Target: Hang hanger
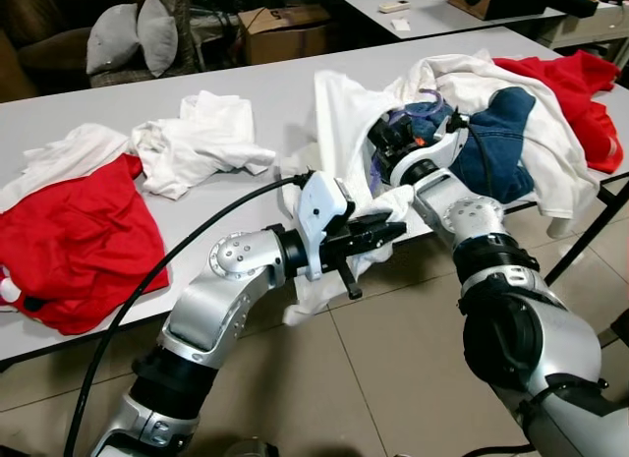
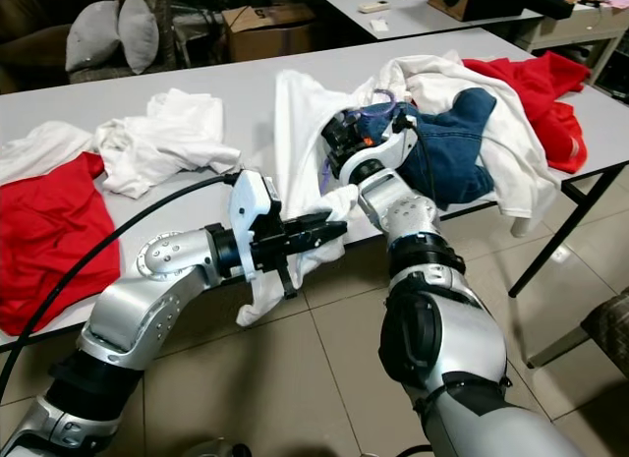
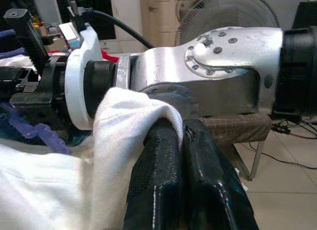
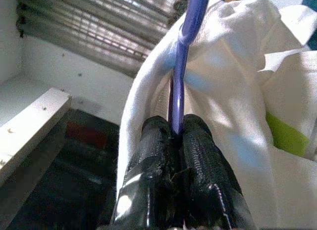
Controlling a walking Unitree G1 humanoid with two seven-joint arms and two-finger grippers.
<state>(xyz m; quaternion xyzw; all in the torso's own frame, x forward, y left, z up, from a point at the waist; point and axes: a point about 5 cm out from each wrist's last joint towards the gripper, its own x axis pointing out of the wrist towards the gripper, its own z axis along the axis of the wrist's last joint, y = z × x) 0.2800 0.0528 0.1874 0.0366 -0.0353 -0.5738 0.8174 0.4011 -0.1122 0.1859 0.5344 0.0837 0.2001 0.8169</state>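
Hanger pinched in right pincer; left pincer clenched on white shirt, arm seemingly level.

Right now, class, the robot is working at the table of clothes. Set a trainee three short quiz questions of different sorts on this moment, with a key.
1. True or false: the left gripper is shut on a fold of the white shirt.
2. What does the right gripper clamp?
A. a red garment
B. the purple hanger
C. a cable
3. Fill in: the blue denim garment lies on the ____ with the other clothes.

Key:
1. True; the left wrist view shows cloth pinched between the fingers.
2. B; the rod runs between its shut fingers.
3. table
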